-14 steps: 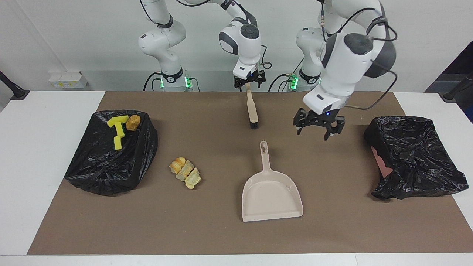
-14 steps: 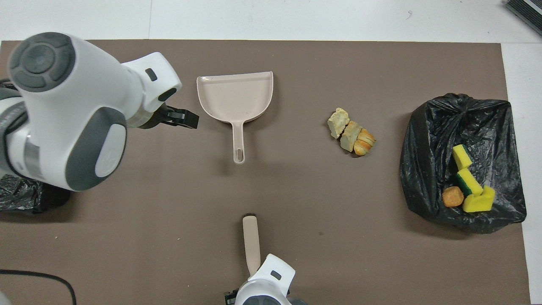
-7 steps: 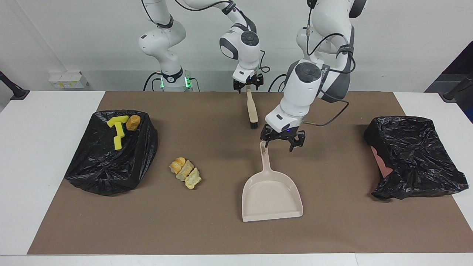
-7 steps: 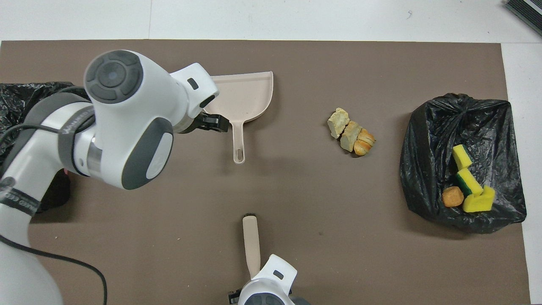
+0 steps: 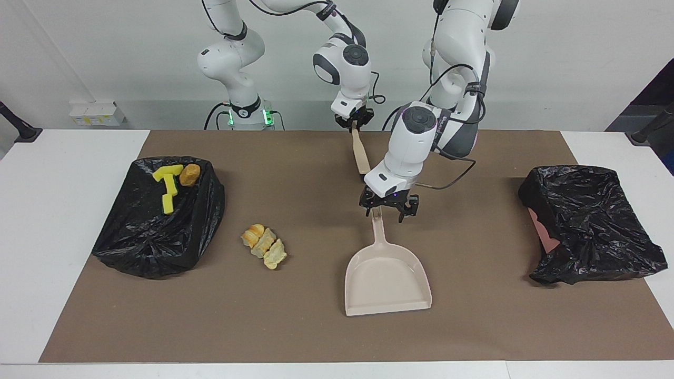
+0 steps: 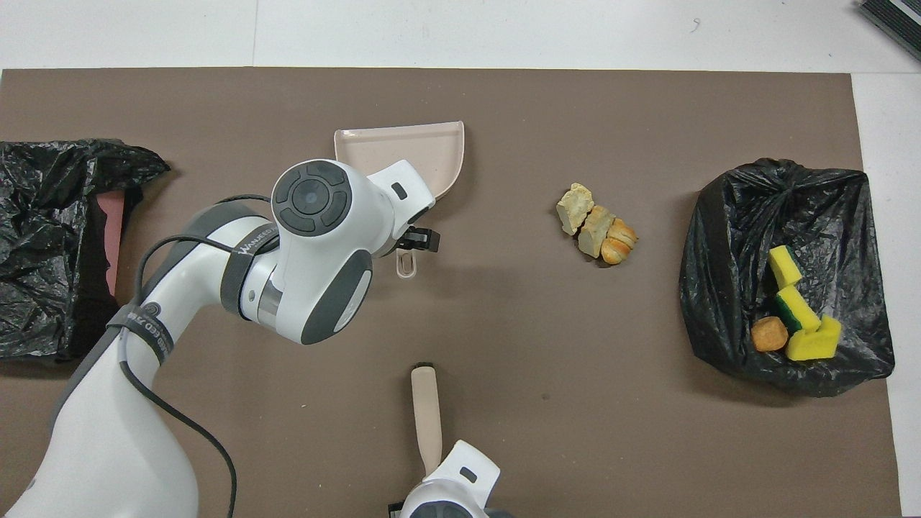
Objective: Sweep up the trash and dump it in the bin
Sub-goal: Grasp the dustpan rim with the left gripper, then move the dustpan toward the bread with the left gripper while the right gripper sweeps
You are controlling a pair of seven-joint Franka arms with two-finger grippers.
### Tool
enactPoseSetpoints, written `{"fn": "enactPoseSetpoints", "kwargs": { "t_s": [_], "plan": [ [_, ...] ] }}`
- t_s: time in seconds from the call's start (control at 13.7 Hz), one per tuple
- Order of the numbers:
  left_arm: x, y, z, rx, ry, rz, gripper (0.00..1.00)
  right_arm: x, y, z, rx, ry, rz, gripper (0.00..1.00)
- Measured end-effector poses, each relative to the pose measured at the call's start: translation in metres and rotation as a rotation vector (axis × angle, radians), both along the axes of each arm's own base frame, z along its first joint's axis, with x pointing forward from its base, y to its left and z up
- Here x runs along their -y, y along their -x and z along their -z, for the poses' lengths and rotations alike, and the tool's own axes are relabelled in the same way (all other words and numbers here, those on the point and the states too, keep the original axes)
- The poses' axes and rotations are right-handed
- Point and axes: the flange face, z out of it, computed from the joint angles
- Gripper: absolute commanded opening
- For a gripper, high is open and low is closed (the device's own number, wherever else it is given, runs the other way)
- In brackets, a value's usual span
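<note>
Three pale trash chunks (image 5: 264, 246) (image 6: 596, 224) lie on the brown mat. Yellow and green sponge pieces (image 5: 167, 185) (image 6: 794, 309) and an orange-brown lump (image 5: 189, 174) (image 6: 769, 334) rest on the black-bagged bin (image 5: 152, 231) (image 6: 727, 288) at the right arm's end. The beige dustpan (image 5: 387, 281) (image 6: 439, 147) lies flat, handle toward the robots. My left gripper (image 5: 388, 208) (image 6: 411, 242) is open, low over that handle's tip. My right gripper (image 5: 356, 123) is shut on the handle end of the beige brush (image 5: 360, 155) (image 6: 426, 414); the dark bristles show at the far end.
A second bin wrapped in a black bag (image 5: 590, 226) (image 6: 43, 237) sits at the left arm's end of the table, with a pink edge showing. The brown mat (image 5: 295, 326) covers most of the white table.
My left arm swung from beside the left-end bin to the dustpan handle and came down. My right gripper closed on the brush handle.
</note>
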Motion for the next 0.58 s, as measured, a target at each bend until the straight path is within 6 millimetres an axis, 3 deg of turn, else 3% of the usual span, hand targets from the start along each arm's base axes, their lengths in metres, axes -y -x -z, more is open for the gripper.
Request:
{"fn": "enactPoseSetpoints", "kwargs": {
  "t_s": [0.15,0.29,0.36,0.51,0.58],
  "plan": [
    [0.009,0.003,0.016,0.002,0.007,-0.013,1.0,0.0,0.0,0.0,0.0,0.0,0.003,0.0],
    [0.015,0.004,0.025,0.003,0.013,-0.024,0.93,0.001,-0.002,-0.004,-0.004,0.005,0.019,0.0],
    [0.02,0.005,0.03,0.005,0.017,-0.032,0.8,0.005,-0.005,-0.009,-0.008,0.011,0.027,0.0],
    [0.023,0.004,0.034,0.01,0.024,-0.046,0.4,0.022,-0.017,-0.03,-0.014,0.027,0.056,0.0],
    [0.021,0.003,0.034,0.016,0.023,-0.049,0.34,0.034,-0.025,-0.04,-0.016,0.042,0.07,0.0]
  ]
}}
